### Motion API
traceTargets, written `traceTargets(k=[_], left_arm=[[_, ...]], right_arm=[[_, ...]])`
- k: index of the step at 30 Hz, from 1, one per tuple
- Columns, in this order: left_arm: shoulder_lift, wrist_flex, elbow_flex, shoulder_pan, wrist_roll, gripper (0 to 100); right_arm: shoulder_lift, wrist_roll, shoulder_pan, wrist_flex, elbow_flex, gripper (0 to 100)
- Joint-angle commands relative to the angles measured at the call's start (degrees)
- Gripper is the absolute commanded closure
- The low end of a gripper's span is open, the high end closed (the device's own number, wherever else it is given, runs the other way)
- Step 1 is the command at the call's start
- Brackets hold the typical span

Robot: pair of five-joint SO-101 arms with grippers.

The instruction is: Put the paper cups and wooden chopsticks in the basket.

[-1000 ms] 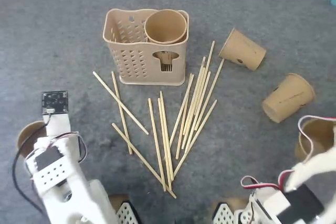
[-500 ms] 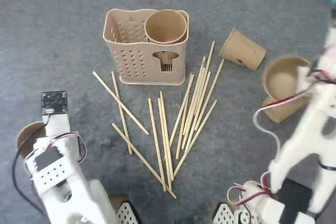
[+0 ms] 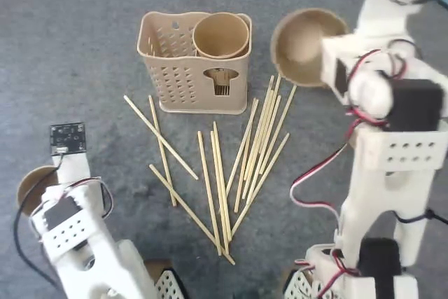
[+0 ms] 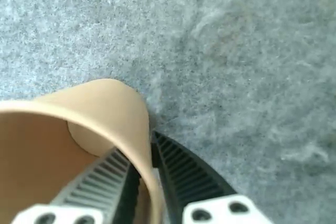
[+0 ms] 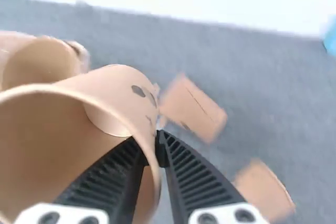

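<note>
At upper centre of the high view, a tan plastic basket [image 3: 175,78] stands upright on the grey felt mat [image 3: 77,47]. It has perforated walls and a handle cut-out on the near face. One paper cup [image 3: 221,34] sits upright in the basket's right end, mouth up.

Just right of the basket, raised off the mat, is a second paper cup [image 3: 299,45]. It is tipped on its side with the open mouth toward the camera, plain brown with a rolled rim. The right gripper [image 5: 157,137] has it: jaws pinch the cup wall, one finger inside, one outside. Small dark marks [image 5: 139,91] on that wall are too blurred to read. Two more brown cups [image 5: 191,109] lie on the mat beyond, blurred.

At lower left of the high view, a third cup [image 3: 29,185] sits low at the mat. The left gripper [image 4: 149,145] is clamped on its wall at the rim, one finger in, one out.

At centre frame, below the basket, pale thin wooden chopsticks [image 3: 222,173] lie loose and fanned on the mat, several crossing.
</note>
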Motion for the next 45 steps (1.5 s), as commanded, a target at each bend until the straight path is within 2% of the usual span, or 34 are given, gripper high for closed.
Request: traceTargets(k=[1, 7, 15, 25, 39, 41, 45], left_arm=[[0.18, -1.23, -0.13, -0.26, 0.35, 99], [0.18, -1.23, -0.13, -0.26, 0.35, 99], [0.18, -1.23, -0.13, -0.26, 0.35, 99], [0.18, -1.76, -0.13, 0.0, 0.35, 99], [0.18, -1.93, -0.13, 0.0, 0.35, 99], [0.18, -1.93, -0.13, 0.0, 0.35, 99], [0.18, -1.93, -0.13, 0.0, 0.35, 99]], right_arm=[[0.04, -1.49, -4.97, -5.41, -2.73, 99.1], [3.82, -1.23, -10.59, -11.56, -2.55, 99.1], [13.76, -1.58, -11.3, -14.2, -2.81, 99.1], [14.64, -1.05, -14.64, -17.54, -2.9, 99.1], [20.53, -1.05, -14.46, -18.15, -2.81, 98.4], [20.26, -1.05, -14.55, -18.42, -2.81, 93.6], [20.09, -1.14, -14.64, -18.07, -4.84, 76.9]])
